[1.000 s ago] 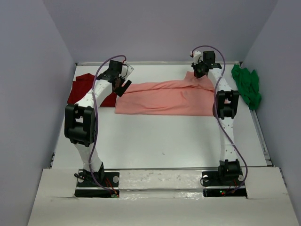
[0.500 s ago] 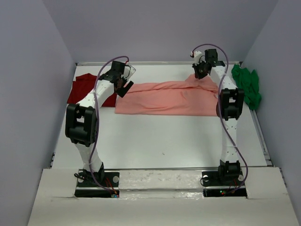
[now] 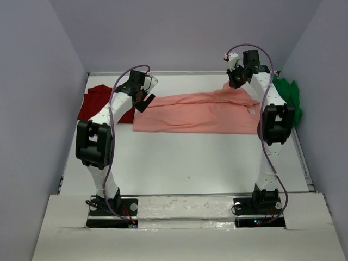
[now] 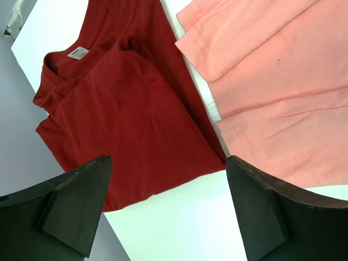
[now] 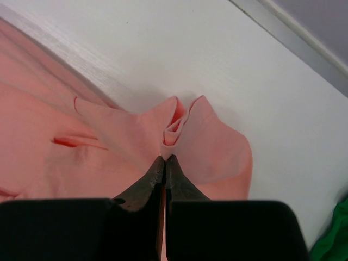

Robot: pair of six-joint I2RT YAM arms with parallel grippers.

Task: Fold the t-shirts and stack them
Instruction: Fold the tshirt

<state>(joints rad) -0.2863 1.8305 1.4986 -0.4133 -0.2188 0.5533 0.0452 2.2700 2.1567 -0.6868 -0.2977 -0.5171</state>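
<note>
Cloth this soft and light will sag and drag — the salmon-pink short-sleeved t-shirt (image 3: 196, 114) lies spread across the far tabletop (image 3: 190, 163), right jaws clamped on a puckered fold at its right corner. Left jaws gape above its left end, beside the dark red cloth t-shirt (image 4: 125, 109); a hem pinch there should lift it evenly.

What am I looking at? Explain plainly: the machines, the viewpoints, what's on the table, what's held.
Two robot arms are bolted at a white table's near edge. One picture looks down from above and behind; the others come from wrist cameras. Three soft cloth tops lie there: a salmon-pink shirt spread mid-table, a dark red shirt at left, a bright green shirt bunched at right. The left gripper hangs open and empty. The right gripper is shut, pinching a fold of the salmon-pink shirt.
</note>
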